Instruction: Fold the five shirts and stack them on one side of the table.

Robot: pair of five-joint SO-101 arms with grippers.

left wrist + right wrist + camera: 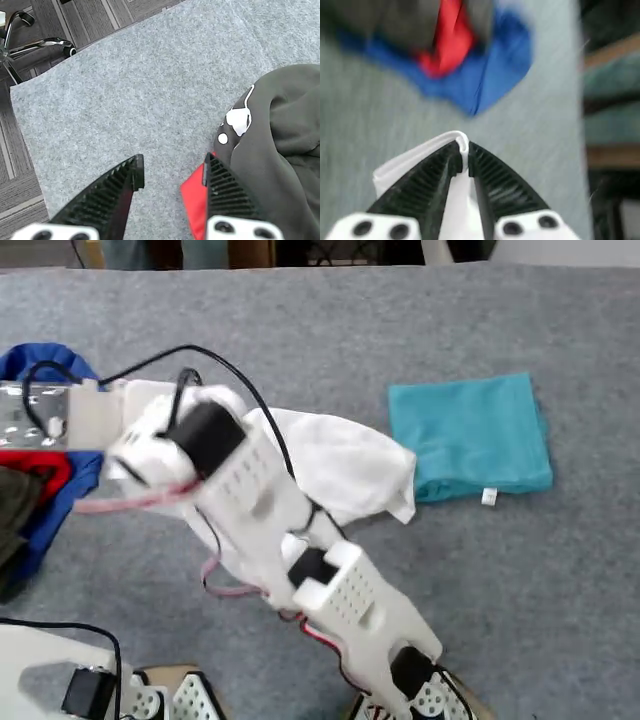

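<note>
My right gripper (463, 150) is clamped on a thin fold of the white shirt (410, 164), with the blue shirt (487, 75) lying beyond my fingertips. If I tug hard, that slim pinch could slip free. My left gripper (172, 165) gapes beside the dark shirt (280, 150).

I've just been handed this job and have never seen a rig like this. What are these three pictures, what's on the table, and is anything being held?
Two small robot arms work at a table covered in grey felt. One picture looks down from a fixed camera. The other two come from a camera on each arm's wrist, so the black toothed fingers in them are that arm's own gripper. The right arm stretches over a rumpled white shirt, and the right gripper is shut on a fold of it. A teal shirt lies folded, apart from the rest. A blue shirt, a red shirt and a dark shirt lie in a heap. The left gripper is open and empty beside that heap.
</note>
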